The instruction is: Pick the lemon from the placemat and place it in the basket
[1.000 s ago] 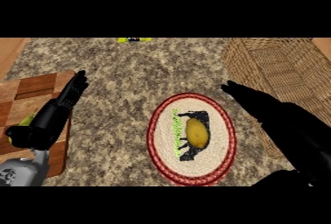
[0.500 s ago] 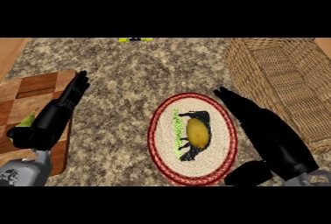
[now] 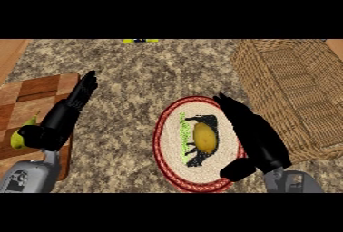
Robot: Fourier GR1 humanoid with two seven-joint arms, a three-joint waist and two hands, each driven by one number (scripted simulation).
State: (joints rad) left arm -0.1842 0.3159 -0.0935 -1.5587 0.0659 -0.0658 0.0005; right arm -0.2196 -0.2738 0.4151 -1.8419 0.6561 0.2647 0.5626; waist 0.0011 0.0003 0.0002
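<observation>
Lemon is lying on the round placemat, near its middle, on a dark animal print, and we are not touching it yet. Our right hand is hovering over the mat's right edge just beside the fruit, fingers straight and together, pinching nothing. Our left hand is resting at the view's left over a checkered wooden board, fingers likewise straight and holding nothing.

We are judging the main risk to be the lemon's shape: it is a smooth, oval thing with tapered ends, and it is likely to roll or squirt sideways if our fingers are closing off-centre or only on one end. The placemat is looking like a thin woven disc with a red braided rim; a low sweep of the hand could be dragging it across the speckled stone bench and carrying the fruit along. The basket is sitting to the right, just beside the mat, made of coarse tan wicker with raised walls. Lifting too low, we could be knocking the lemon or our knuckles against that near wall, so the carry is calling for height before the sideways move.
</observation>
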